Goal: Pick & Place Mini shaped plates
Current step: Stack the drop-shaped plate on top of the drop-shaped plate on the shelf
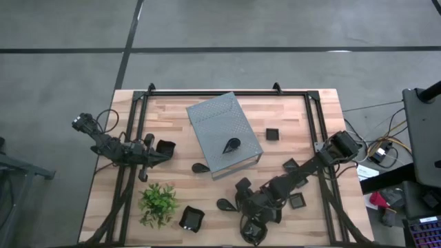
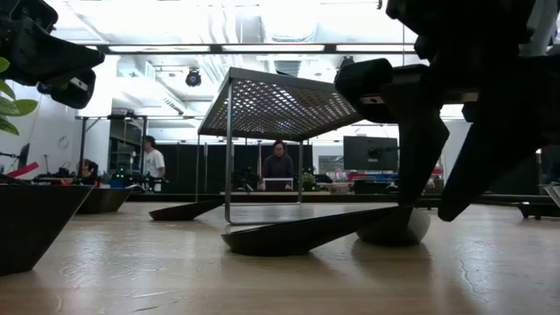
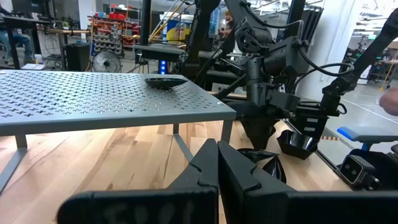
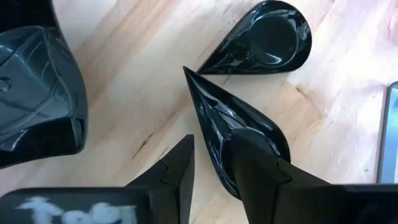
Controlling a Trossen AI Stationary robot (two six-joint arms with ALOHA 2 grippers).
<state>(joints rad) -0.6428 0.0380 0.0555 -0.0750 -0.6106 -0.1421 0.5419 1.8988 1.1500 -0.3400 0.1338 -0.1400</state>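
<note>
Two teardrop mini plates lie on the wood near the table's front. My right gripper [image 4: 210, 142] stands open over the nearer one [image 4: 230, 124], slanting down; one finger is over its bowl and the other stands outside its rim with bare wood between. The second teardrop [image 4: 267, 40] lies flat beyond it. In the low view the nearer plate [image 2: 306, 234] rests on the table, point to the left. A third teardrop [image 1: 231, 145] sits on the grey perforated box [image 1: 224, 131]. My left gripper [image 1: 155, 155] waits shut at the left, next to a square plate [image 1: 165, 147]. My right gripper has one finger [image 4: 261, 168] over the inside of the teardrop plate's wide end [image 4: 249, 134], coming from above at a slant. The finger covers that spot, so I cannot tell whether it still touches. The other finger is clear of the rim. The plate lies on the table.
Square plates lie at the right [image 1: 272, 134], [image 1: 291, 166], [image 1: 297, 200] and near the front [image 1: 191, 218]. Another teardrop [image 1: 200, 167] lies by the box's near left corner. A green plant [image 1: 158, 203] stands front left. A big glossy black dish [image 4: 37, 87] sits close beside the right gripper.
</note>
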